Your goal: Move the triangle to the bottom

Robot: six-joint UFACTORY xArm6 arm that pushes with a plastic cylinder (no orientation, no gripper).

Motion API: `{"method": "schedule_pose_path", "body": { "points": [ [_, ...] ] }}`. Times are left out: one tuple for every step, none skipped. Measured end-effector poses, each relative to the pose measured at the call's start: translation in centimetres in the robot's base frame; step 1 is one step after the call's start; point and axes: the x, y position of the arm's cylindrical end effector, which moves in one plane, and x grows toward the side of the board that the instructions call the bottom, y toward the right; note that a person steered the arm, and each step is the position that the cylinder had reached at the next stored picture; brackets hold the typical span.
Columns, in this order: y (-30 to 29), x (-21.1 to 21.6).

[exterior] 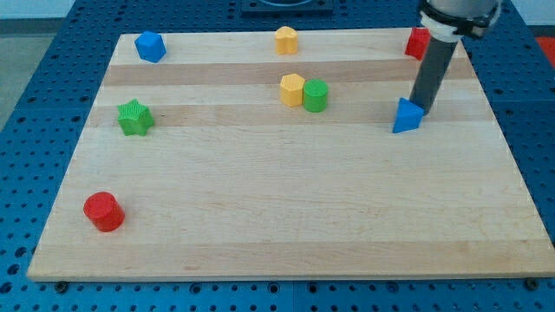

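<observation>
Bright, even, diffuse overhead light; no hard glare. Pale wooden board evenly lit, grain bands clear. Shadows short and soft, hugging bases: a faint one under the red cylinder block near left, another beside the blue triangle block far right. Dark rod reads matte; my tip is slightly soft. Focus otherwise sharp; mild compression softness. Board edges straight, no noticeable distortion.

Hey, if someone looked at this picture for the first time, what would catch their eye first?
Probably the dark rod coming down at the view's upper right, with my tip right against the top-right side of the blue triangle. Next, the yellow block and green cylinder sitting side by side near the top centre of the wooden board. The red cylinder stands alone at the lower left.
</observation>
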Motion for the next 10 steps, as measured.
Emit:
{"method": "schedule_pose_path", "body": {
  "points": [
    [-1.6, 0.3],
    [-2.2, 2.1],
    [-4.2, 3.6],
    [-7.4, 3.7],
    [-10.3, 4.8],
    [-12.0, 6.9],
    [-12.5, 8.4],
    [-10.8, 8.0],
    [-7.0, 7.5],
    [-5.9, 8.2]
  ]
}}
